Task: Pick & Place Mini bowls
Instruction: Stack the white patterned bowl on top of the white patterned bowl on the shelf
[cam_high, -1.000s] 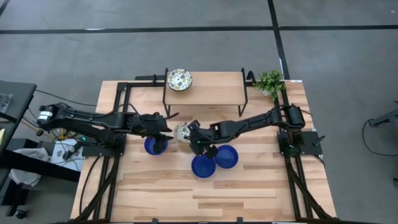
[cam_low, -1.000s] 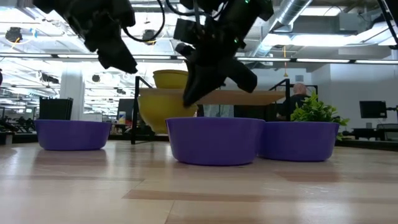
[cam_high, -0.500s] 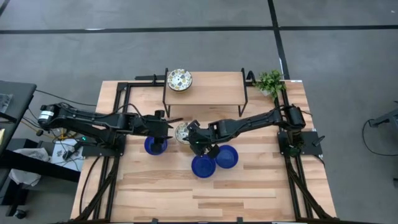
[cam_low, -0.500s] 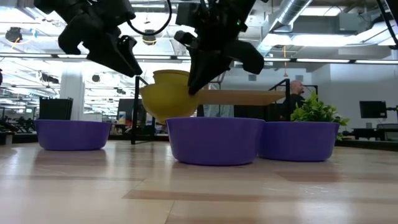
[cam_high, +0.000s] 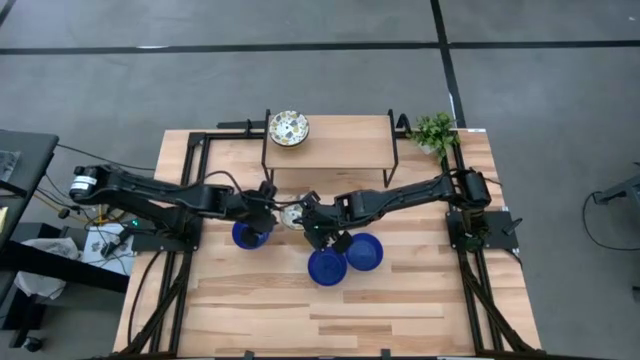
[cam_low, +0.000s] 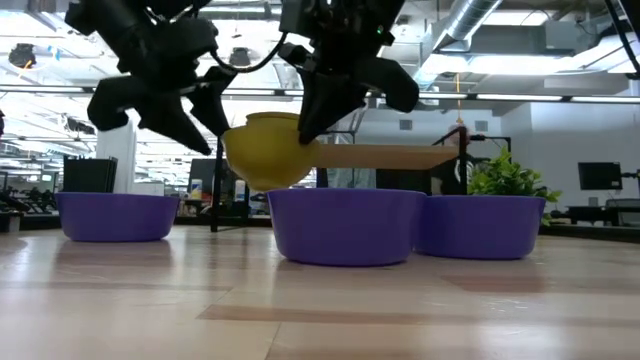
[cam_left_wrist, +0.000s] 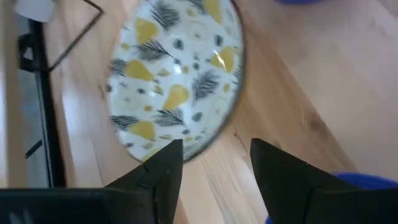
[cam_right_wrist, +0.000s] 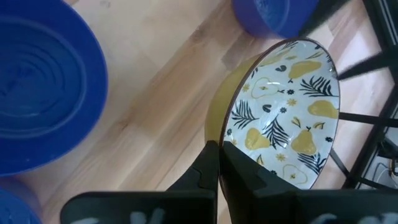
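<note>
The right claw (cam_right_wrist: 219, 163) is clamped on the rim of a patterned bowl (cam_right_wrist: 285, 112), cream inside with yellow pears and dark leaves, yellow outside. The low view shows that bowl (cam_low: 262, 150) lifted clear of the counter (cam_low: 320, 310) and tilted, hanging above and behind the blue bowls.

The left claw (cam_left_wrist: 211, 163) stands partly open and empty, its two fingers (cam_left_wrist: 163, 168) pointed at the near rim of the same bowl (cam_left_wrist: 177, 74), which fills the space just ahead of them. From above, the two claws meet at the middle of the counter, the left claw (cam_high: 268, 205) on one side of the bowl (cam_high: 290, 212) and the right claw (cam_high: 312, 220) on the other.

The relation that matters: the bowl lies straight ahead of the open left claw, its rim edge facing the gap, so a hand-over looks likely. Being round, the bowl has no long axis; only its tilt counts.

Elsewhere, a second patterned bowl (cam_high: 288, 128) sits on the raised shelf (cam_high: 340, 140). Three blue bowls rest on the counter: one (cam_high: 250, 235) under the left arm, two (cam_high: 328, 267) (cam_high: 364, 251) touching near the right arm.

No brand, label or writing is legible.
</note>
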